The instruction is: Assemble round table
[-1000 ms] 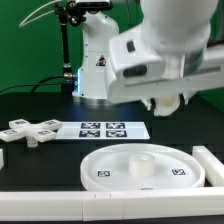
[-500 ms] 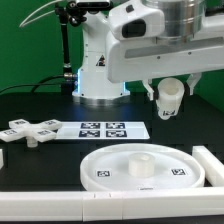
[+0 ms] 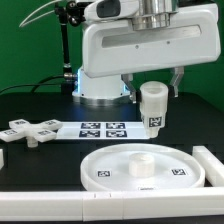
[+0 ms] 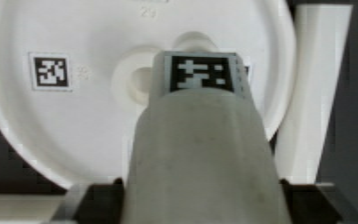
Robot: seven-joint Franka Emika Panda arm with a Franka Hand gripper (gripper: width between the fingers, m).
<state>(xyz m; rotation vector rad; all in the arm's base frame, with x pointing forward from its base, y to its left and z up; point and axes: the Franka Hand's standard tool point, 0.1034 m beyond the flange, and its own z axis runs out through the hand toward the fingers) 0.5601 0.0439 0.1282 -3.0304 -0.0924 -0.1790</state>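
The large rimmed round disc [image 3: 140,166] lies flat on the black table near the front, with a low hub [image 3: 141,165] at its middle. My gripper [image 3: 153,92] is shut on the short thick cylinder post [image 3: 153,107] and holds it upright in the air, above and behind the disc. In the wrist view the post [image 4: 201,130] fills the middle between my dark fingers [image 4: 99,200], its tagged end pointing at the disc [image 4: 87,110]. The cross-shaped four-armed piece [image 3: 27,131] lies on the table at the exterior view's left.
The marker board [image 3: 100,130] lies flat between the cross piece and the post. Long white rails run along the front edge [image 3: 40,207] and at the exterior view's right [image 3: 208,165]. The robot's white base [image 3: 100,70] stands behind.
My gripper has swung from the exterior view's right toward the middle with the post, which has turned from tilted to upright and risen a little.
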